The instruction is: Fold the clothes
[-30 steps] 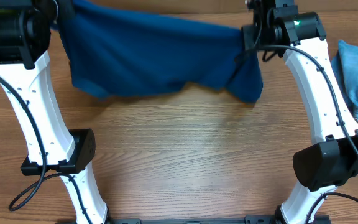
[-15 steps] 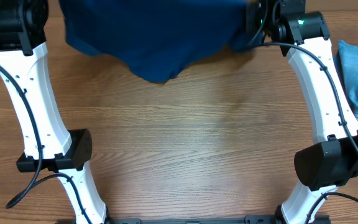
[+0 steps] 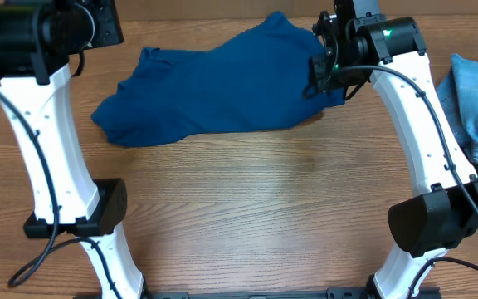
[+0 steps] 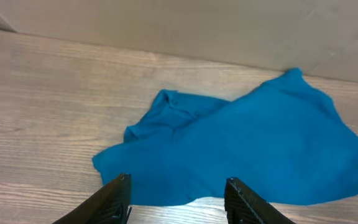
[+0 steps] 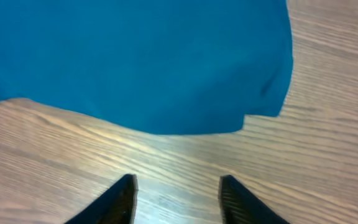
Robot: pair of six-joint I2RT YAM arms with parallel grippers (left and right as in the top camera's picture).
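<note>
The clothes here are a deep-blue shirt (image 3: 214,83) lying loosely spread and rumpled on the wooden table at the back. It also shows in the left wrist view as the shirt (image 4: 247,149) and in the right wrist view as the shirt (image 5: 135,62). My left gripper (image 4: 179,186) is open above bare wood just short of the shirt's near edge, with nothing between its fingers. My right gripper (image 5: 178,183) is open too, over wood beside the shirt's right corner. From overhead, the left gripper (image 3: 104,23) sits beyond the shirt's left end and the right gripper (image 3: 322,62) over its right end.
A crumpled light-blue denim garment (image 3: 475,108) lies at the table's right edge, beside the right arm. A pale wall (image 4: 179,25) runs along the back of the table. Both arm bases (image 3: 98,208) stand at the front corners.
The shirt hung stretched between both shut grippers. Both have opened and let go, and the shirt has dropped onto the table. The grippers have drawn slightly apart from it.
</note>
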